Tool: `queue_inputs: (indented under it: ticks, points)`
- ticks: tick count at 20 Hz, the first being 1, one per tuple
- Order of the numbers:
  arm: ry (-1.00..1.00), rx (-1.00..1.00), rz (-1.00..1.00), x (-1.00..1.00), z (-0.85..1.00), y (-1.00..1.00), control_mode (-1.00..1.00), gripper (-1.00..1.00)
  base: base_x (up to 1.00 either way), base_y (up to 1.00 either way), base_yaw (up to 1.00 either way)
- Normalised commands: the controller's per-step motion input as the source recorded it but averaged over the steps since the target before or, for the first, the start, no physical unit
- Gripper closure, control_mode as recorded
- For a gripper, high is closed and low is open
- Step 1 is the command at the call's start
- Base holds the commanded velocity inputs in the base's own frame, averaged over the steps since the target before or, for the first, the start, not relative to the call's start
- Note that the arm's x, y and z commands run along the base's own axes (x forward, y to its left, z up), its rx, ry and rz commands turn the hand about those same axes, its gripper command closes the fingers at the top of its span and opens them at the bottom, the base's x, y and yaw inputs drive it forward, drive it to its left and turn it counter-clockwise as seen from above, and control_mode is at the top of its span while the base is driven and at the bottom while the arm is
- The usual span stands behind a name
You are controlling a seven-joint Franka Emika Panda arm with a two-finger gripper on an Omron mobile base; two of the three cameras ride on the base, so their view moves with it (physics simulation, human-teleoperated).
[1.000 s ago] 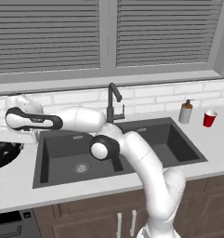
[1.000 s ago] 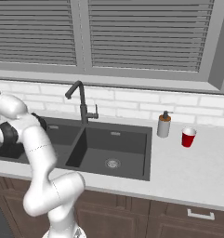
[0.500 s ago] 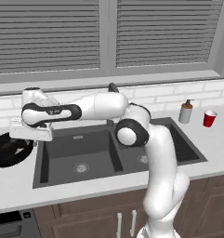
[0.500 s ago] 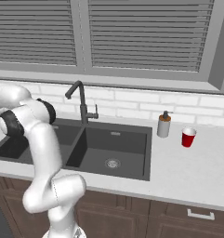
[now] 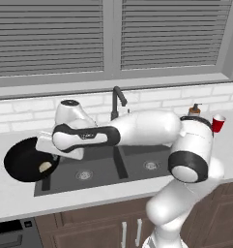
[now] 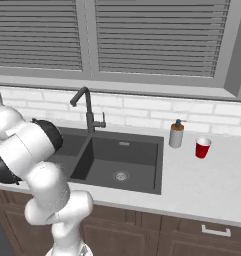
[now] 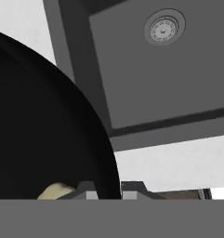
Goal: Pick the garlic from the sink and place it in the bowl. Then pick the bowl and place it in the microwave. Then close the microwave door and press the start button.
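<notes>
The gripper (image 7: 108, 189) is clamped on the right rim of the bowl (image 5: 22, 159), its fingertips (image 7: 132, 189) pinching the black edge with almost no gap between them. The bowl hangs over the left end of the sink (image 5: 108, 167), partly above the counter (image 5: 11, 193). The garlic (image 5: 45, 167) lies inside the bowl, near its right edge. At the far right stand a soap bottle (image 6: 176, 134) and a red cup (image 6: 202, 147); no writing is legible on either.
</notes>
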Motion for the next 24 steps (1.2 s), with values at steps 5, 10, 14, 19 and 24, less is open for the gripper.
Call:
queue_inputs:
  ticks: [5,10,14,19,24]
  points:
    - [0.0,0.16,-0.06,-0.52,0.47,-0.96,-1.0,1.0,0.0,0.0,0.0]
    - [0.0,0.07,-0.05,-0.38,0.39,-0.84,-1.0,1.0,0.0,0.0,0.0]
    - [0.01,0.0,-0.05,-0.22,0.41,-0.58,-1.0,1.0,0.0,0.0,0.0]
    - [0.06,0.0,-0.1,-0.13,0.21,-0.42,-1.0,1.0,0.0,0.0,0.0]
    - [0.05,0.0,-0.13,-0.16,0.21,-0.5,-1.0,1.0,0.0,0.0,0.0]
